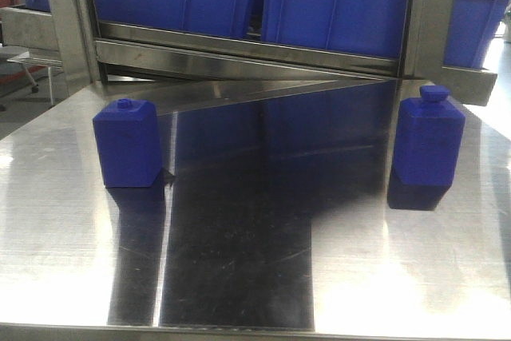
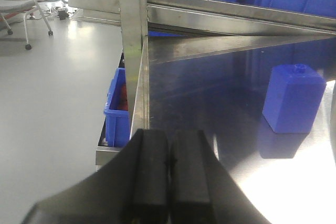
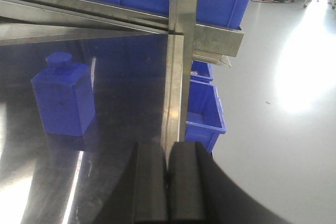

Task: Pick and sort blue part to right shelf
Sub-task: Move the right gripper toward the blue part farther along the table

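Jaws are pressed together, empty, on the left gripper and right gripper. Before the right shelf, at the right of the steel table, the blue part is stood upright. It is judged light, rigid and slick, best pinched across its body.

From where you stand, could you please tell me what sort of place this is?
Most likely a factory or warehouse sorting station: a steel rack holds large blue bins, a shiny steel table stands in front of it, and a bare grey floor stretches away beside it.
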`<state>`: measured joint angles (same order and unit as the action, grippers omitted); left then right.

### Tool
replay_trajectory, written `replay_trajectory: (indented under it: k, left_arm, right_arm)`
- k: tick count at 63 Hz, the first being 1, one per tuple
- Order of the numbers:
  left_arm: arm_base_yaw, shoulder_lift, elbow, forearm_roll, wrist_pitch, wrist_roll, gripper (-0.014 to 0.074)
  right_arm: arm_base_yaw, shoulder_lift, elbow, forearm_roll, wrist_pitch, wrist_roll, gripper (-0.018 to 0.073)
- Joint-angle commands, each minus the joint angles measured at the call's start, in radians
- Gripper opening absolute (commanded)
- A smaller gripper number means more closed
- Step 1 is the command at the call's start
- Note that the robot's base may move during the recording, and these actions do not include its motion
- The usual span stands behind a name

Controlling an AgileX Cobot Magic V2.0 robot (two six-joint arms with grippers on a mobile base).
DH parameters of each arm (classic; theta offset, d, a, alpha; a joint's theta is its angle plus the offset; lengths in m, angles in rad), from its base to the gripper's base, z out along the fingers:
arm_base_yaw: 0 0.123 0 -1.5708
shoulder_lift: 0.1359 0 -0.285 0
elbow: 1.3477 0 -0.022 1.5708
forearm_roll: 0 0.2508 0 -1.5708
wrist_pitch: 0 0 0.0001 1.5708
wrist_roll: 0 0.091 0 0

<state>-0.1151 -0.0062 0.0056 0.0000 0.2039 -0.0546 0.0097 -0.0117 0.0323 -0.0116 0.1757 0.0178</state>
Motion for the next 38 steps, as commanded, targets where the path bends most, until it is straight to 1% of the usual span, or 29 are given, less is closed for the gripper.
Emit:
replay_trajectory:
  k: [1,38]
  left_arm:
    - [-0.003,-0.024,0.025,0.000,-0.083,0.000,0.0125]
    - [-0.003,-0.024,0.025,0.000,-0.083,0.000,0.0125]
  right_arm:
    - [-0.007,-0.021,-0.023,-0.002,-0.083,-0.006,0.0066]
    - [-0.007,-0.021,-0.023,-0.002,-0.084,-0.006,0.0066]
